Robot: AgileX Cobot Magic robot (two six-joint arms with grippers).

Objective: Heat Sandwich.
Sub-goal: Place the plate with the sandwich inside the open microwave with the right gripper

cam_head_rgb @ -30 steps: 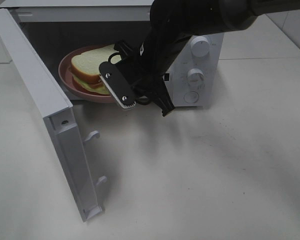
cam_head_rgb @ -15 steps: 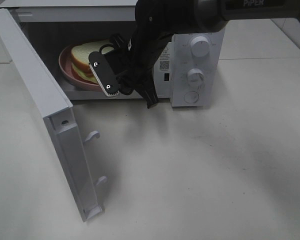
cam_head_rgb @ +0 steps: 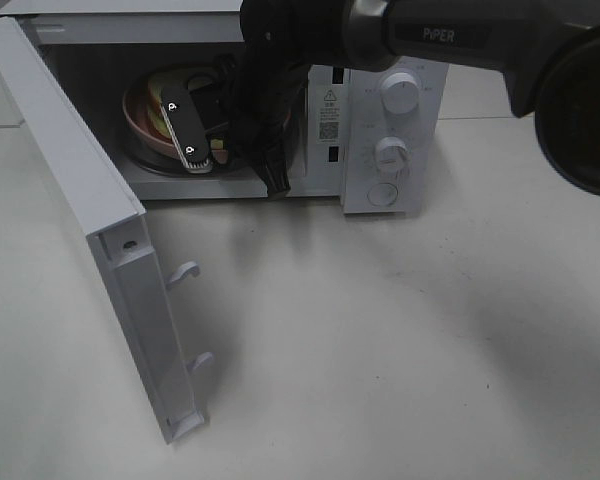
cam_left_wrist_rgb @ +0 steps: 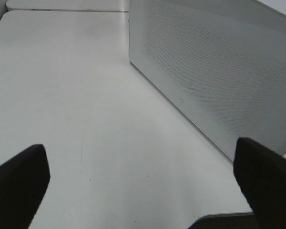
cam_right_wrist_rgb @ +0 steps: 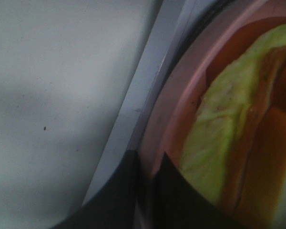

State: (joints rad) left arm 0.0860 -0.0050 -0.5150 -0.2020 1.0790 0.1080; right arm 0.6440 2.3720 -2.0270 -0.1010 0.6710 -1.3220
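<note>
Reaching into the open microwave (cam_head_rgb: 420,190), the right claw (cam_head_rgb: 206,160) is pinched almost fully closed, and we see in its wrist view that the 2 dark fingers (cam_right_wrist_rgb: 181,200) clamp the rim of the round pink plate (cam_right_wrist_rgb: 178,100) between them. The sandwich (cam_right_wrist_rgb: 219,129) lies on that plate just beyond the claw's tips, its pale green leafy layer nearest the fingers and a tan-brown crust edge behind it; it touches the plate, not the claw. From the high camera the black arm (cam_head_rgb: 460,35) and 1 finger cover most of the sandwich, yet we can tell the plate sits inside the oven cavity. Just outside the claw runs a grey edge strip (cam_right_wrist_rgb: 143,95) of the microwave, then the pale desk (cam_head_rgb: 400,350). The microwave door (cam_head_rgb: 80,180) hangs wide open on the far side of the claw from the 2 knobs (cam_head_rgb: 398,92) on the oven's front. The left claw (cam_left_wrist_rgb: 140,162) is well apart from all this; its 2 fingers are spread as wide as they go, holding nothing, with bare desk between them. Ahead of it, off to the side, a white panel (cam_left_wrist_rgb: 214,81) with a fine dot pattern stands on the desk; we cannot tell which part of the oven it is.
</note>
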